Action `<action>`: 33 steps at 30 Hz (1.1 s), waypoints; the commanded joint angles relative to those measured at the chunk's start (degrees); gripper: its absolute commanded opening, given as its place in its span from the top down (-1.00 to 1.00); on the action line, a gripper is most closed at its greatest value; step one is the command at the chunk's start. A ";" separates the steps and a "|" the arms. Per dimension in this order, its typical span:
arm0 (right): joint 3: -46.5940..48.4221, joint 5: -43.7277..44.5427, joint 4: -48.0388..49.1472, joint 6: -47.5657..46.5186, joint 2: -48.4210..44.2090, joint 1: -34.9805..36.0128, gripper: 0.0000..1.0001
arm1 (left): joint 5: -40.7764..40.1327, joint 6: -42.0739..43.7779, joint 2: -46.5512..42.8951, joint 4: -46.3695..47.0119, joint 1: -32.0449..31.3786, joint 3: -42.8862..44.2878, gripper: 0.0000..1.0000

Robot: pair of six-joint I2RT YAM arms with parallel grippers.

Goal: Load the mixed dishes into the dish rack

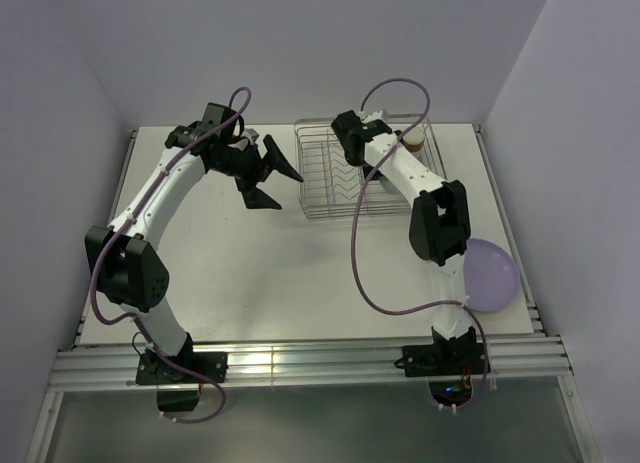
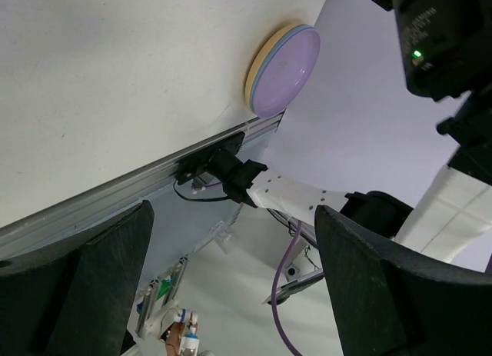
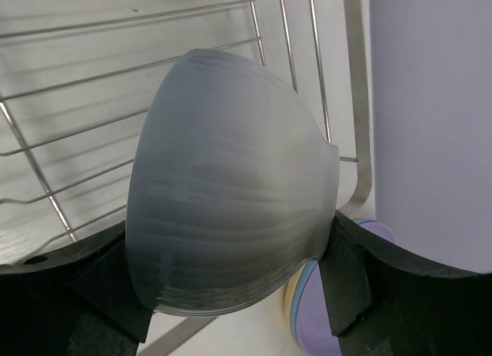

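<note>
Setting the small white bowl (image 3: 231,187) down is the step in hand, as I judge it. The right gripper (image 3: 227,252) clasps the bowl across its sides, a black finger (image 3: 84,291) on either flank, and holds it tipped over the wires of the dish rack (image 1: 320,208). To do it well, I would level the bowl and lower it onto a flat stretch of wire beside the zigzag dividers. The jaws should part only when the bowl's weight rests on the rack. A glazed, rounded wall like this looks likely to slip or roll if let go early. The descent should also keep clear of the brown-rimmed cup (image 1: 412,139), which stands at the rack's far right corner; whether it is inside the rack I cannot tell. The left gripper (image 1: 272,180) hangs spread wide and empty just left of the rack. The stacked plates (image 1: 492,273), lavender on top, lie on the table (image 1: 280,273) at its right edge, well apart from the rack and not yet loaded. No brand, label or writing can be read anywhere; only a small green light glows on the black housing in the left wrist view.
</note>
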 commanded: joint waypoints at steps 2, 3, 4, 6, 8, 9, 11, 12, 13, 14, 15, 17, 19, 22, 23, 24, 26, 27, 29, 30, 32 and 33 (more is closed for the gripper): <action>2.38 10.36 -1.36 1.29 1.91 0.32 1.00 | 0.30 2.18 -0.21 -0.82 0.61 1.01 -0.83; 2.81 10.80 -2.05 2.24 2.61 0.06 1.00 | 0.30 2.19 -0.12 -0.91 0.61 1.18 -0.83; 2.90 11.50 -2.67 2.69 3.83 -0.29 1.00 | 0.39 2.45 -0.21 -1.08 0.61 1.27 -0.83; 2.55 12.82 -2.67 3.13 5.07 -0.73 1.00 | 0.39 2.54 -0.30 -1.08 0.61 1.10 -0.83; 2.73 13.79 -3.55 3.66 6.04 -1.44 1.00 | 0.56 2.63 -0.38 -1.17 0.61 0.83 -0.83; 2.64 13.71 -3.55 3.83 6.74 -1.70 1.00 | 0.74 2.63 -0.56 -1.08 0.61 0.75 -0.82; 2.29 13.97 -3.73 3.92 7.18 -2.58 1.00 | 0.83 2.80 -0.56 -1.08 0.70 0.57 -0.82; 1.77 13.97 -3.55 3.75 7.53 -2.76 1.00 | 0.91 2.80 -0.74 -1.08 0.70 0.57 -0.82; 1.50 13.62 -3.38 3.75 7.62 -3.02 1.00 | 0.92 2.89 -0.74 -1.08 0.79 0.57 -0.82; 1.32 13.88 -3.46 3.83 7.80 -3.37 1.00 | 0.92 2.98 -0.74 -1.08 0.88 0.48 -0.83; 1.06 13.79 -3.38 3.66 8.06 -3.63 1.00 | 0.92 2.98 -0.91 -1.08 0.88 0.40 -0.82; 1.14 13.70 -3.55 3.57 8.50 -3.81 1.00 | 1.09 3.15 -0.83 -1.08 0.97 0.39 -0.82; 1.23 13.79 -3.46 3.57 9.20 -3.90 1.00 | 1.27 3.24 -0.82 -1.08 1.05 0.39 -0.83; 1.58 14.15 -3.73 3.83 10.52 -3.99 0.95 | 1.27 3.24 -1.09 -1.17 1.05 0.31 -0.82; 1.93 14.06 -4.25 4.18 10.87 -3.99 0.85 | 1.35 3.24 -1.09 -1.17 1.05 0.05 -0.83; 1.85 14.06 -4.34 4.36 11.31 -3.99 0.82 | 1.27 3.24 -1.26 -1.17 1.14 0.13 -0.82; 2.02 13.10 -4.34 4.27 11.58 -3.99 0.76 | 1.35 3.33 -1.35 -1.17 1.14 -0.04 -0.83; 2.11 12.65 -4.43 4.19 11.84 -3.90 0.75 | 1.35 3.33 -1.44 -1.17 1.14 -0.13 -0.83; 2.55 11.86 -4.52 3.92 12.19 -3.81 0.55 | 1.27 3.24 -1.62 -1.17 1.23 -0.31 -0.83; 2.90 10.38 -4.43 3.75 12.28 -3.72 0.33 | 1.35 3.33 -1.62 -1.17 1.23 -0.31 -0.83; 3.43 9.05 -4.52 3.57 12.37 -3.46 -0.10 | 1.35 3.24 -1.62 -1.08 1.23 -0.31 -0.84; 3.43 6.96 -4.35 3.48 12.02 -3.46 -0.29 | 1.35 3.15 -1.62 -1.08 1.23 -0.31 -0.84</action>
